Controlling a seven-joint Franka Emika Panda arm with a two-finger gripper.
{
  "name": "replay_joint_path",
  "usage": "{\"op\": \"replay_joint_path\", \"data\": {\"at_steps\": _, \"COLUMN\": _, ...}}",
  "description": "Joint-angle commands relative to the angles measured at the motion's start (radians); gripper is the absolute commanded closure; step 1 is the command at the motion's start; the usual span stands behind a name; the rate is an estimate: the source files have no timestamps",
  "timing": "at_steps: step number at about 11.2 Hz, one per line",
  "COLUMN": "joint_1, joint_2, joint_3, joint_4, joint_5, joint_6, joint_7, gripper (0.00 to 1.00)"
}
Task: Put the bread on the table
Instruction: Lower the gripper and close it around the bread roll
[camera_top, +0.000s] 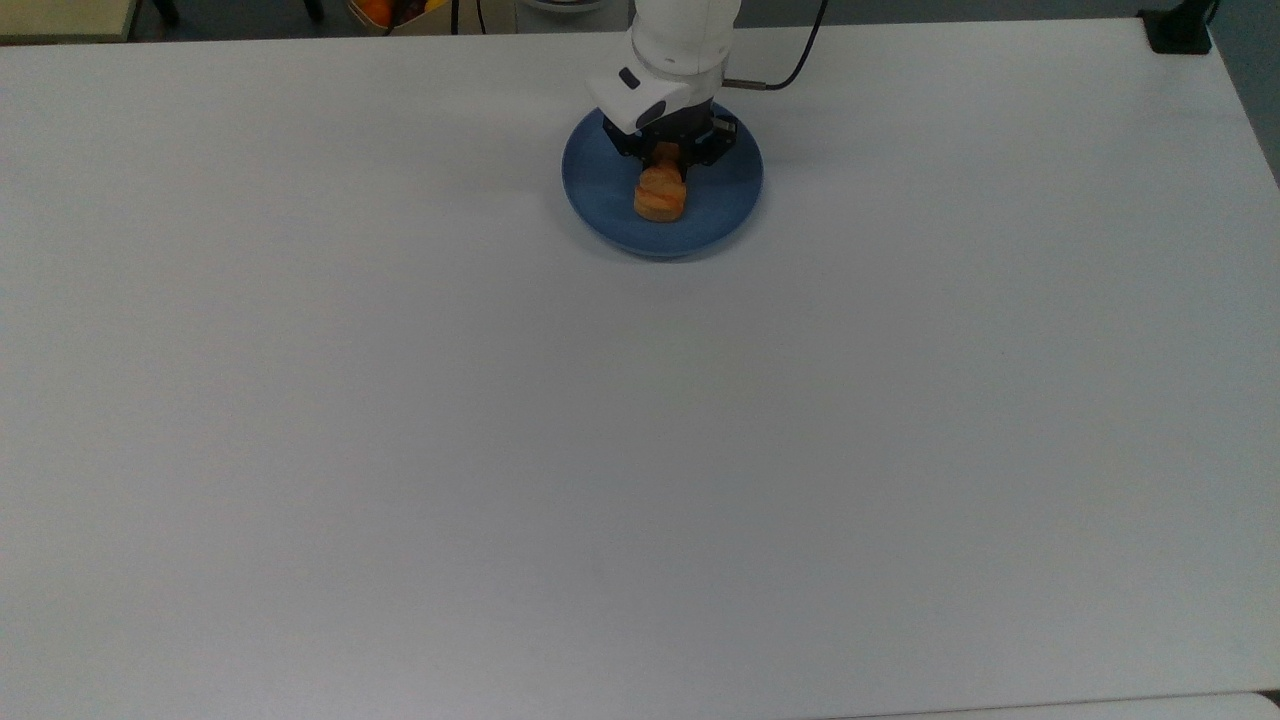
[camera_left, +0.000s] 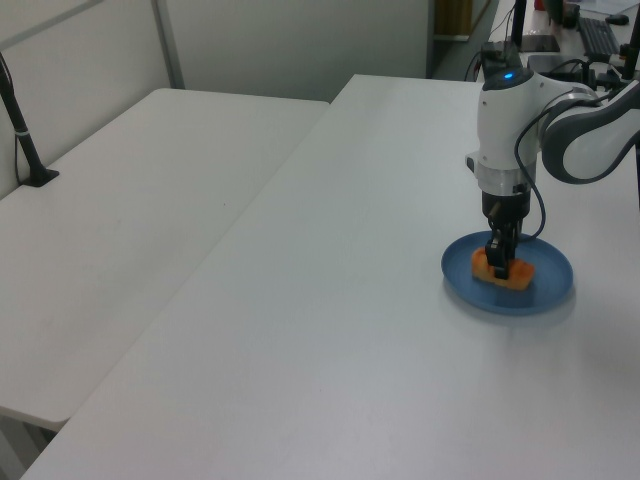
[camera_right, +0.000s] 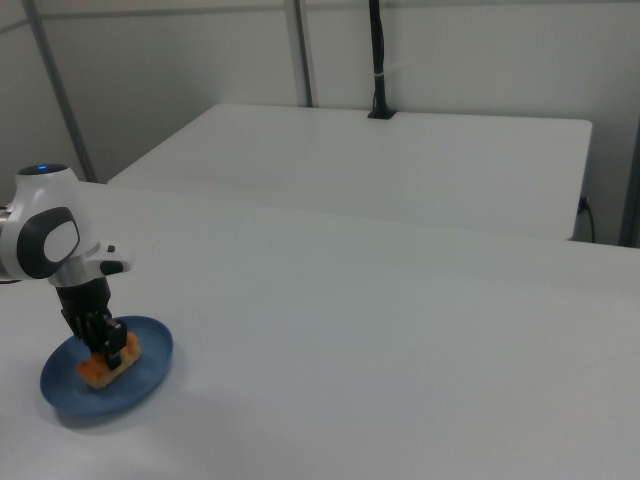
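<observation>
Surface: a wide white table (camera_top: 640, 450), matte and bare apart from a blue plate (camera_top: 725, 205) near its far edge in the top view; a second white table (camera_right: 420, 160) stands behind it in the right view.
Bread: the small golden-orange loaf (camera_top: 660, 195) lies on the blue plate, its long axis running toward the top view's bottom edge; it has not reached the table.
Claw: the gripper (camera_top: 667, 160) points straight down over the plate, its fingers drawn in against the loaf's two long sides near the middle, so it looks clamped on the bread.
Bread versus claw: the loaf sits between the fingers, and the hold is near the centre; part of its length sticks out past the fingers at both ends.
Step, as I judge it: grasp made, lift not yet begun.
Risk one: even with the hold near the middle, a free end may droop or swing on lifting, and the loaf could twist out.
Risk two: a soft loaf may squash under the squeeze or slip.
Risk three: a low carry could catch the plate rim and drag the plate.
</observation>
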Motion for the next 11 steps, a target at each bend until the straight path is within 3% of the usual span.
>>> {"op": "replay_joint_path", "data": {"at_steps": 1, "joint_1": 0.014, "joint_2": -0.019, "joint_3": -0.004, "joint_4": -0.008, "joint_5": 0.009, "joint_6": 0.008, "joint_7": 0.036, "gripper": 0.9}}
{"op": "replay_joint_path", "data": {"at_steps": 6, "joint_1": 0.012, "joint_2": -0.04, "joint_3": -0.003, "joint_4": 0.005, "joint_5": 0.006, "joint_6": -0.041, "joint_7": 0.036, "gripper": 0.95}}
{"op": "replay_joint_path", "data": {"at_steps": 11, "joint_1": 0.006, "joint_2": -0.109, "joint_3": -0.003, "joint_4": 0.183, "joint_5": 0.002, "joint_6": -0.338, "joint_7": 0.002, "gripper": 0.95}}
